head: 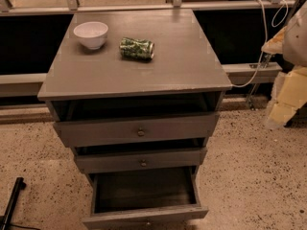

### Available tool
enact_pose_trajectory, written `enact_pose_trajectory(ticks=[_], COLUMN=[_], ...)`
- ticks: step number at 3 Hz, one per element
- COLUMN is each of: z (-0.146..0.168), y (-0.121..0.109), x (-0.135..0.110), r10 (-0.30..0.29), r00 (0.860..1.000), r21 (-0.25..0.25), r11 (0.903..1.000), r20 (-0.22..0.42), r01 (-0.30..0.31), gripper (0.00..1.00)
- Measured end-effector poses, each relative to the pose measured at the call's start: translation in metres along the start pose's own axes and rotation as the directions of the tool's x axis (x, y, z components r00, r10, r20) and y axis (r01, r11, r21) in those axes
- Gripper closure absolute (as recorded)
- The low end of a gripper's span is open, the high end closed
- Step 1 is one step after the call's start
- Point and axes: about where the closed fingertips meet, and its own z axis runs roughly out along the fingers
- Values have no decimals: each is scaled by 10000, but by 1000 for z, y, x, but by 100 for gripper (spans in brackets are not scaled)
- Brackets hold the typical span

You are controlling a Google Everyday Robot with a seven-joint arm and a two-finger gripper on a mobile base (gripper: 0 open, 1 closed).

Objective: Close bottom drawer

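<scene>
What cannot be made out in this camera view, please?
Shallow grey wooden bottom drawer: front face cut off by bottom edge, camera view.
End effector: probably the blurred pale shape, cut by the right edge.
Crushed green metal can: label too small to read.

A white bowl sits on the grey table toward 10 o'clock. A crumpled green can lies on its side at the bowl's 3 o'clock, near it but apart. Under the top, the wide drawer sits above the middle drawer, both with knobs. A white cable hangs at 2 o'clock, yellow material at 3, and a black rod on the speckled floor at 8.
</scene>
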Motion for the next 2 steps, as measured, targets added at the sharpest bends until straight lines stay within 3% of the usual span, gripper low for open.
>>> enact_pose_trajectory(ticks=[1, 2], z=[2, 16], y=[1, 5], x=[0, 2], r10=[-8, -49], r00=[10000, 9995], r21=[-66, -488], r11=[10000, 9988], r20=[41, 297], r01=[8, 64], gripper=[0, 0])
